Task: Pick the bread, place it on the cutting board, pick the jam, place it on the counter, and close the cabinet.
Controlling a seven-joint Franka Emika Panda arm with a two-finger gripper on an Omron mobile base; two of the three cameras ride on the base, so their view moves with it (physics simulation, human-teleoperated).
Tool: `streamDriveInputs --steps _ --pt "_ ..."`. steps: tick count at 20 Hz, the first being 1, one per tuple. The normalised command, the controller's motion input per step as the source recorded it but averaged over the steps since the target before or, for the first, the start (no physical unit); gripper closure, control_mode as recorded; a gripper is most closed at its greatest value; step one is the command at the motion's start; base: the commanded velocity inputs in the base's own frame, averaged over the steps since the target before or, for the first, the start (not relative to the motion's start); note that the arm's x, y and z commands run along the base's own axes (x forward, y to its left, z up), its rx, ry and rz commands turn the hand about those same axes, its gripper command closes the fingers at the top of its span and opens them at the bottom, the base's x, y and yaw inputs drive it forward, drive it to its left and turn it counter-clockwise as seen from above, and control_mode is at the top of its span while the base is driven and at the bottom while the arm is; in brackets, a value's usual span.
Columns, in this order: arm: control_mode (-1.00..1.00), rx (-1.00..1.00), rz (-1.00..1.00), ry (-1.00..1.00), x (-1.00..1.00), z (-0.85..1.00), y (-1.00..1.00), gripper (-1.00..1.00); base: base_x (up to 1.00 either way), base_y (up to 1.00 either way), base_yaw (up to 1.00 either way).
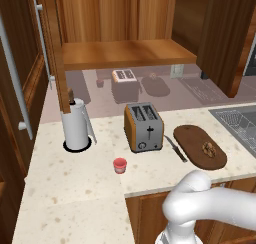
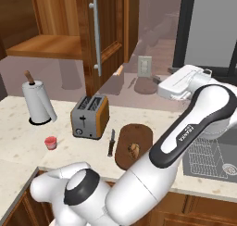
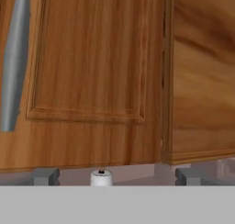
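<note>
The bread point(image 1: 209, 148) point(image 2: 134, 149) lies on the dark oval cutting board point(image 1: 192, 138) point(image 2: 139, 132), right of the toaster. The red jam point(image 1: 120, 165) point(image 2: 51, 142) stands upright on the beige counter point(image 1: 75, 188), in front of the toaster. The cabinet point(image 1: 125, 53) hangs open, its shelf bare and both doors swung out. My gripper point(image 3: 116, 177) is open and holds nothing. It is raised and faces the panel of a cabinet door point(image 3: 92, 58) point(image 2: 109, 30) close up, the steel bar handle point(image 3: 13, 58) at the left of the hand view.
A toaster point(image 1: 143, 127) point(image 2: 90, 116) stands mid-counter with a knife point(image 1: 175, 148) point(image 2: 111, 142) between it and the board. A paper towel roll point(image 1: 77, 128) point(image 2: 38, 102) stands at the left. The sink point(image 1: 235, 120) point(image 2: 208, 160) lies to the right.
</note>
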Motion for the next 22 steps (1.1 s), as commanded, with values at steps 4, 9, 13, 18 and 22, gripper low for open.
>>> streamDriveInputs --steps 4,9,13,18,22 --pt "-1.00 0.00 0.05 0.00 -0.02 0.00 0.11 -1.00 0.00 0.00 0.00" --pt "-1.00 0.00 0.01 0.00 0.00 0.00 0.22 -1.00 0.00 0.00 0.00" --pt "-1.00 0.00 0.00 0.00 0.00 0.00 0.23 -1.00 0.00 0.00 0.00" --pt "-1.00 0.00 0.00 0.00 0.00 0.00 0.24 -1.00 0.00 0.00 0.00" --pt "-1.00 0.00 0.02 0.00 -0.03 0.00 0.16 -1.00 0.00 0.00 0.00"
